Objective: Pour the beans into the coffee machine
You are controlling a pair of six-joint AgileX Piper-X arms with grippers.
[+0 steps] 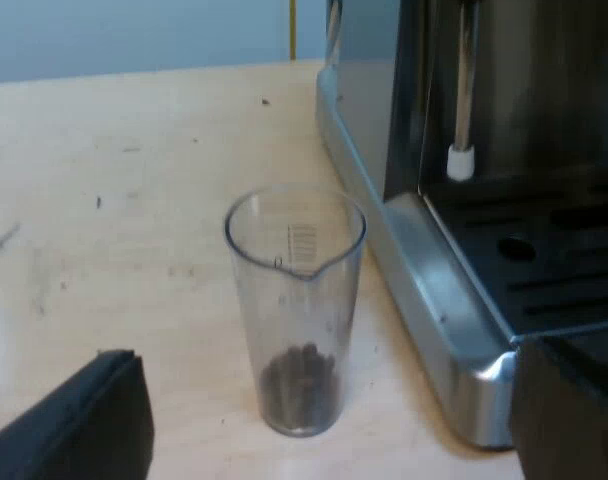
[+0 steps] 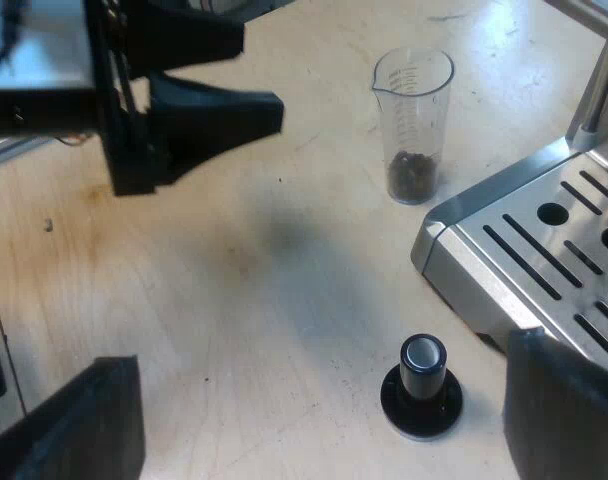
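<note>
A clear measuring glass (image 1: 297, 300) with a small heap of coffee beans (image 1: 301, 385) at its bottom stands upright on the wooden table, close to the espresso machine's corner (image 1: 484, 385). My left gripper (image 1: 331, 352) is open, its fingers (image 1: 94, 420) pointing at the glass from a short way off without touching it. My right gripper (image 2: 322, 352) hangs open over bare table, holding nothing. From there I see the glass (image 2: 412, 125) by the machine's drip tray (image 2: 544, 250), with the left gripper (image 2: 219, 115) a short way off, pointing at it.
A tamper with a black base and knob (image 2: 421, 387) stands on the table near the drip tray's corner. The machine's steam wand with a white tip (image 1: 461, 160) hangs above the metal grate (image 1: 544, 250). The table (image 2: 234, 260) is light wood.
</note>
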